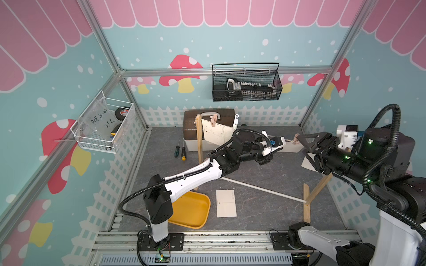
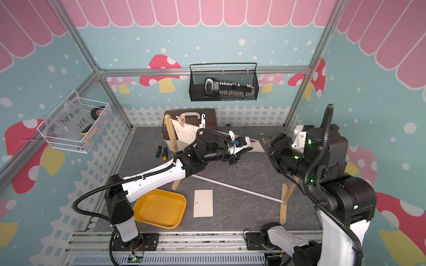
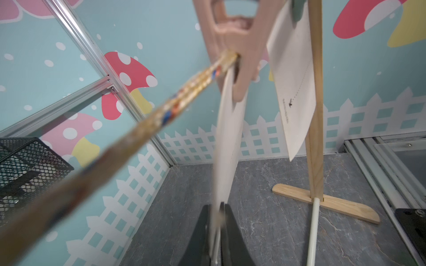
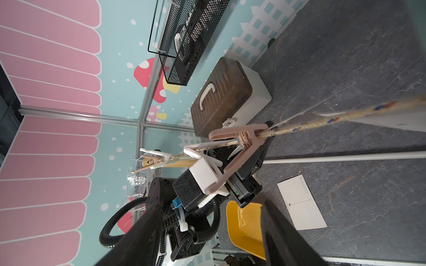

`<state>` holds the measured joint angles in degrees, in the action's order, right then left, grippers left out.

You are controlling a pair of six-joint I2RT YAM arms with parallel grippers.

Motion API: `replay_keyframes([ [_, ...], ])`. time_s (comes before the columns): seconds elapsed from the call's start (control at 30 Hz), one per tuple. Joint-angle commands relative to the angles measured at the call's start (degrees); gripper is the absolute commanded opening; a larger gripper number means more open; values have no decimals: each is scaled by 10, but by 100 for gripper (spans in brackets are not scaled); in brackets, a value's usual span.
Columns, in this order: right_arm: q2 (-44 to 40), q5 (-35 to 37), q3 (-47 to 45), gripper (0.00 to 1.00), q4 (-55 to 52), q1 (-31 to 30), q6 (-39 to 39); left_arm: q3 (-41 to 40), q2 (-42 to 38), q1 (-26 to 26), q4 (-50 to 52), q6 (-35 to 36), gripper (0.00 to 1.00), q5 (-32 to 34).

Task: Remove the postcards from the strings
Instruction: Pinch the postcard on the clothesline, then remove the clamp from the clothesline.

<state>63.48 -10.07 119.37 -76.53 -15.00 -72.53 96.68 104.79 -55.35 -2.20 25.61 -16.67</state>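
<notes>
- We work on a dark grey, stone-patterned tabletop (image 1: 276,175) inside an aluminium-framed enclosure. The walls carry teal panels with white dots, red mushrooms, a white picket fence and pink scallops above.
- A black mesh basket (image 1: 246,85) hangs on the rear wall, and a white wire basket (image 1: 103,126) hangs on the left wall.
- A brown-lidded toolbox (image 1: 191,119) stands at the rear of the tabletop, with two screwdrivers (image 1: 183,153) just beside it. A yellow tray (image 1: 191,207) sits at the front left.
- The string (image 3: 161,112) runs taut between two wooden posts (image 1: 199,142), and a white rod (image 1: 265,190) joins their feet.
- The pegged postcard (image 3: 228,138) hangs from the string under a pink peg (image 3: 239,57). The left gripper (image 3: 217,230) is clenched on the edge opposite the peg.
- A second postcard (image 3: 292,80) hangs just beside one post.
- A loose postcard (image 1: 226,203) lies flat on the tabletop near the tray.
- The right gripper (image 1: 300,145) hovers close to the string, jaws spread wide and grasping nothing.
</notes>
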Motion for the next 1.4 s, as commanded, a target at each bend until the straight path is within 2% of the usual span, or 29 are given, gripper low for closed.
replay_keyframes([
  [0.0,2,-1,-11,66,2,2,-16,14,10,2,-34,23,9,27],
  [0.4,-8,-10,-59,65,51,2,-60,11,12,9,-73,19,0,31],
  [0.57,-20,-9,-90,60,99,2,-85,12,12,10,-76,15,0,29],
  [1.37,-13,12,-107,56,122,2,-123,9,13,11,-91,34,0,57],
])
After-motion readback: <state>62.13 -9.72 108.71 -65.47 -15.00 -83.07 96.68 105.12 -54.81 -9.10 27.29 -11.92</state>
